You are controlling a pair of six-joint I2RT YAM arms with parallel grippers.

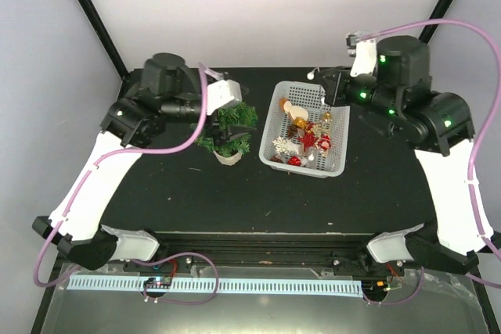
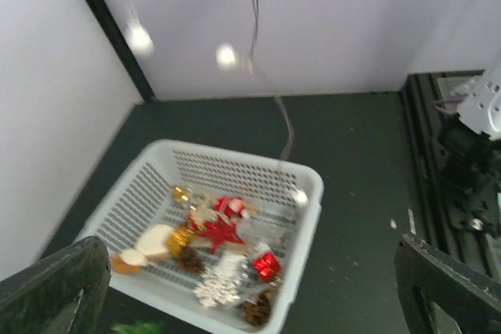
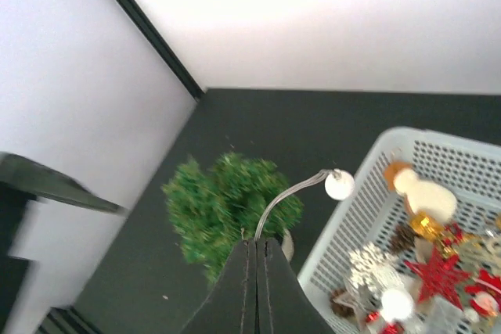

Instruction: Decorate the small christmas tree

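**A:** Where is the small christmas tree [image 1: 229, 132] standing, the bushy dark green one on the round beige base?

**B:** It is standing on the black worktop [image 1: 196, 201], left of the middle and nearer the far edge than the near one. The white plastic lattice basket [image 1: 270, 134] is sitting just beside it, on the side toward the right edge.

**A:** What is the right gripper [image 3: 256, 246] doing?

**B:** Its fingers are pressing fully together on a thin silver-wire string of small round white bulbs [image 3: 339, 184]. The wire is arching up from the fingertips. In the right wrist view, one bulb is showing between the tree and the basket rim.

**A:** And the left gripper [image 2: 249, 287]?

**B:** Its fingers are spreading wide apart and gripping nothing. It is hovering by the treetop, on the side toward the basket, and facing it.

**A:** What is lying in the basket?

**B:** A red star ornament [image 2: 221, 232], a white snowflake ornament [image 2: 219, 283], brown pine cones [image 2: 190, 260] and other small trinkets too blurred for naming.
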